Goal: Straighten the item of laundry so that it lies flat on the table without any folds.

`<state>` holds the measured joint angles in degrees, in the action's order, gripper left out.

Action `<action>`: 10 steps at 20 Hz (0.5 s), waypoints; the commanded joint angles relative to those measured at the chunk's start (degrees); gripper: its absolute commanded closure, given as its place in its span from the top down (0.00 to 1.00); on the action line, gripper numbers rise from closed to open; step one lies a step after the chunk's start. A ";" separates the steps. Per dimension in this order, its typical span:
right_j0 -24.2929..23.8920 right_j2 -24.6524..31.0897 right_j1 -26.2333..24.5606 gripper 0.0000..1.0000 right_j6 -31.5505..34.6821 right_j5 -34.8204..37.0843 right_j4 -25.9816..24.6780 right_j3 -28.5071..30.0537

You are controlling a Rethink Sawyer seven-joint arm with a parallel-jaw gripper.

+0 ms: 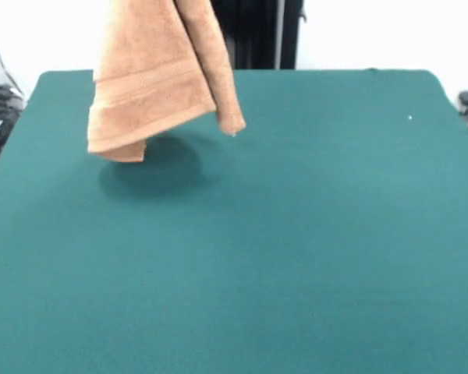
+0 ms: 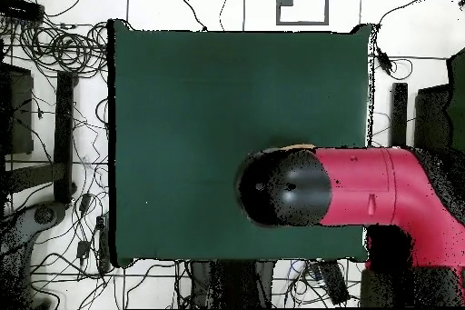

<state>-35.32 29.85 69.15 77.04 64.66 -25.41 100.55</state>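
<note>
The tan-orange towel (image 1: 160, 74) hangs in the air over the far left part of the green table (image 1: 296, 234) in the front view. It is bunched and folded lengthwise, and its top runs out of the picture's upper edge. Its lowest corner is just above the cloth, over its own shadow. A woven band crosses its lower part. In the overhead view the red and black arm (image 2: 363, 199) reaches in from the right, and its black end (image 2: 281, 188) covers the towel except for a thin tan sliver (image 2: 297, 147). The gripper is hidden in both views.
The arm's pedestal (image 1: 257, 31) stands behind the table's far edge. Cables and gear lie on the floor round the table (image 2: 64, 52). The table cloth (image 2: 182, 97) bears nothing else.
</note>
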 commanded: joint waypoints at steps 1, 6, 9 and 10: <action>0.95 3.60 -10.85 0.00 -2.65 -12.24 -0.22 3.26; 1.87 3.63 -11.01 0.00 0.77 -13.08 3.65 1.43; 3.85 2.97 -9.50 0.00 3.24 -10.96 5.37 0.26; 4.54 2.76 -8.77 0.00 3.97 -10.08 5.98 -0.06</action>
<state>-34.65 29.83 60.98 77.03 53.53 -23.81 100.54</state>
